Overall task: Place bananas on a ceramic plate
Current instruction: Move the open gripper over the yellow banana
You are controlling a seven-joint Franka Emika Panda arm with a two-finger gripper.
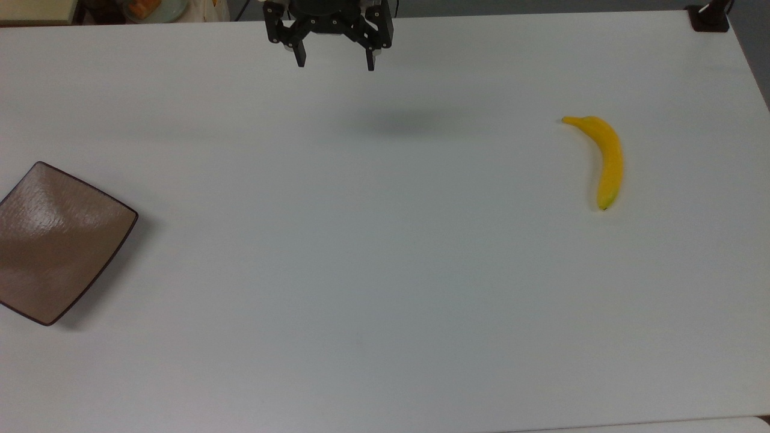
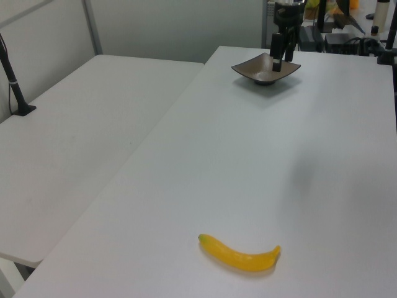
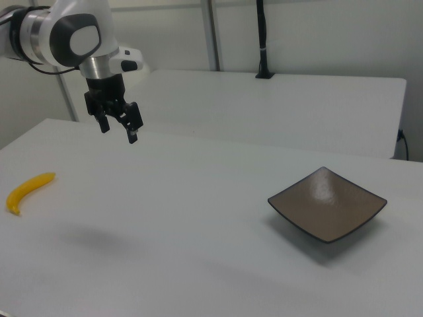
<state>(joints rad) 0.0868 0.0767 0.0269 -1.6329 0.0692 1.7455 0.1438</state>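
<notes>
A yellow banana (image 1: 606,159) lies on the white table at the top view's right, stem toward the far edge; it is also the banana (image 2: 240,254) low in the left view and the banana (image 3: 26,191) at the right view's left. The square brown ceramic plate (image 1: 51,240) rests empty at the top view's left edge, seen as the plate (image 2: 267,68) and the plate (image 3: 327,205) elsewhere. My gripper (image 1: 335,62) hangs open high over the table's far middle, well apart from both; it also appears as the gripper (image 3: 117,131) and the gripper (image 2: 280,54).
The white table (image 1: 373,270) spreads wide between plate and banana. A second white table (image 2: 80,130) stands alongside. A black stand base (image 1: 708,18) sits at the top view's far right corner. Clutter lies beyond the far edge.
</notes>
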